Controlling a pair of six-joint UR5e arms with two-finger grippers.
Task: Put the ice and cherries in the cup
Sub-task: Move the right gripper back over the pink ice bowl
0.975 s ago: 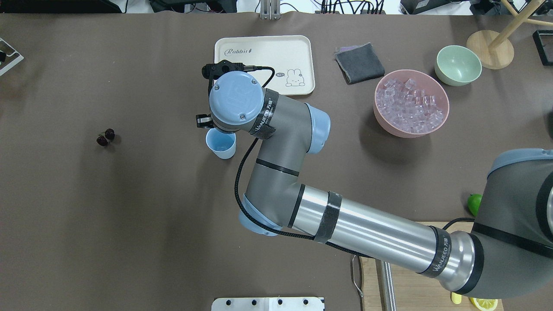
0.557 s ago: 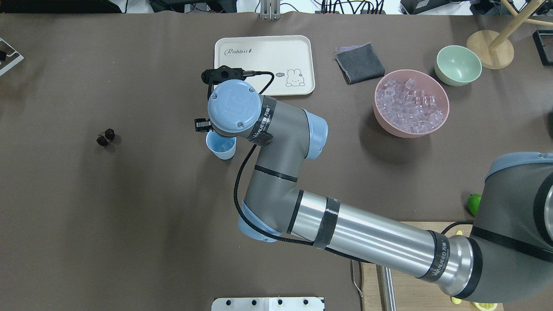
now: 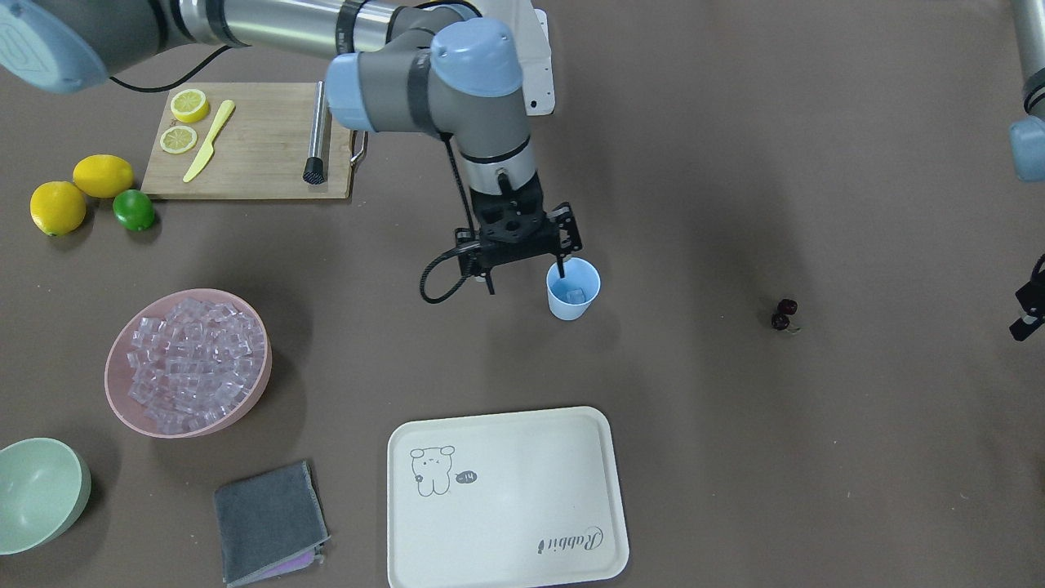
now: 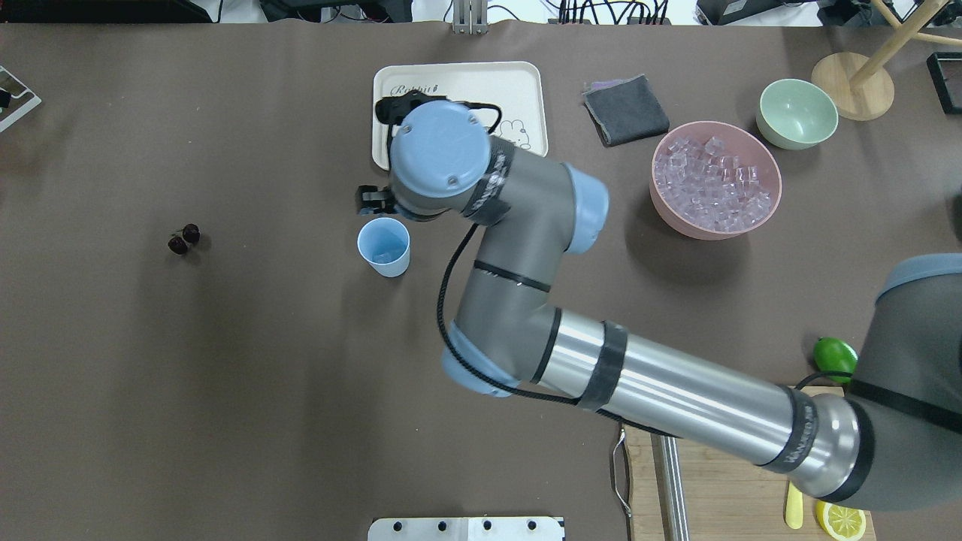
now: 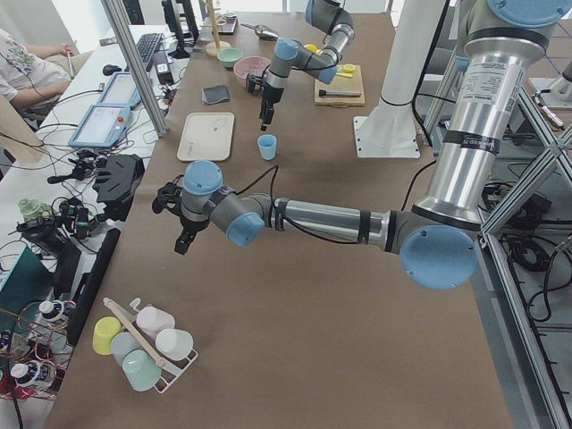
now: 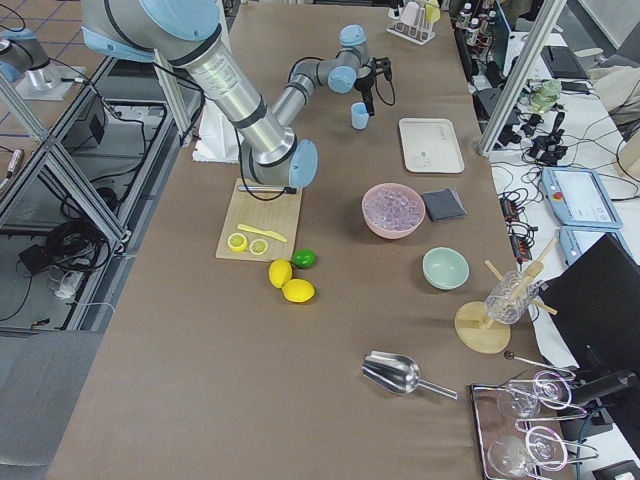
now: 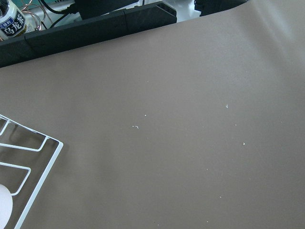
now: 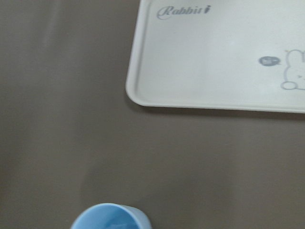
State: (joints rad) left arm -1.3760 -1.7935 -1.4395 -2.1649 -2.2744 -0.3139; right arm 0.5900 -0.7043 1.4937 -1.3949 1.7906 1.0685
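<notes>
The light-blue cup (image 3: 573, 290) stands upright mid-table, with one clear ice cube in it; it also shows in the overhead view (image 4: 384, 248) and at the bottom of the right wrist view (image 8: 112, 218). My right gripper (image 3: 526, 276) hangs open and empty beside the cup, fingertips well above the rim. A heap of ice (image 4: 714, 180) fills the pink bowl (image 3: 118, 400). The cherries (image 4: 183, 238) lie on the table to the cup's left, apart from both grippers. My left gripper (image 3: 1029, 309) is cut off at the frame edge; it is empty, but I cannot tell whether it is open or closed.
A cream rabbit tray (image 4: 458, 79) lies just beyond the cup. A grey cloth (image 4: 625, 110) and a pale green bowl (image 4: 797, 113) sit near the pink bowl. A cutting board (image 3: 253, 151), lemons and a lime (image 3: 133, 210) are on the robot's right. A wire rack (image 7: 24, 162) is near my left wrist.
My right wrist has moved off the cup, away from the robot towards the tray and slightly right. The cup, half hidden under the wrist before, now shows whole. The cherries have not moved.
</notes>
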